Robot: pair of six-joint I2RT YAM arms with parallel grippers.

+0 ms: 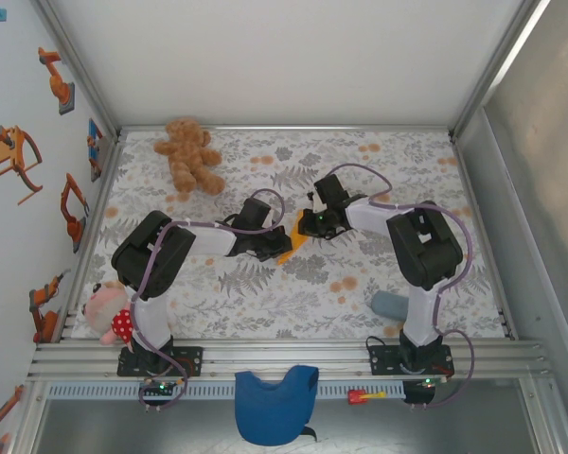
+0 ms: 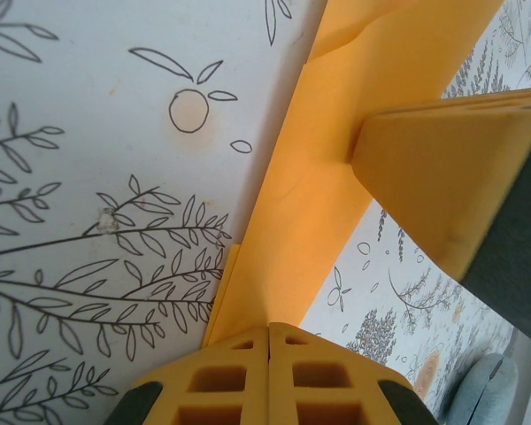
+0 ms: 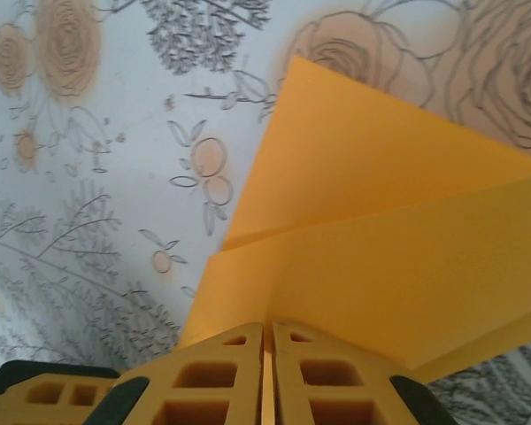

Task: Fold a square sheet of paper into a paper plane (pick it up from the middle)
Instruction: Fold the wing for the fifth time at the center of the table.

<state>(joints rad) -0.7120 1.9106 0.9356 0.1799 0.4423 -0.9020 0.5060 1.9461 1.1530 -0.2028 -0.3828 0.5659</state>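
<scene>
L tool (image 3: 267,335) clamps folded orange paper (image 3: 380,221) w/ floral cloth (image 3: 97,177) beneath.

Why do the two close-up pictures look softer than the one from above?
Left wrist view: the folded orange paper lies very near the lens, shaded along its middle. Right wrist view: it is evenly lit, but the floral tablecloth behind looks soft. Top view: even light, crisp print.

- orange paper (image 3: 380,230) — thin, matt and smooth, with sharp creases.
- right gripper (image 3: 267,329) — fingers (image 3: 208,381) of matt yellow plastic, moulded as an open lattice.
- table cover (image 1: 265,293) — smooth, matt, printed with flowers.
- teddy bear (image 1: 189,156) — fuzzy brown plush.
- blue cloth (image 1: 275,402) — soft and dull.
- front rail (image 1: 284,357) — bare metal with a faint sheen.
</scene>
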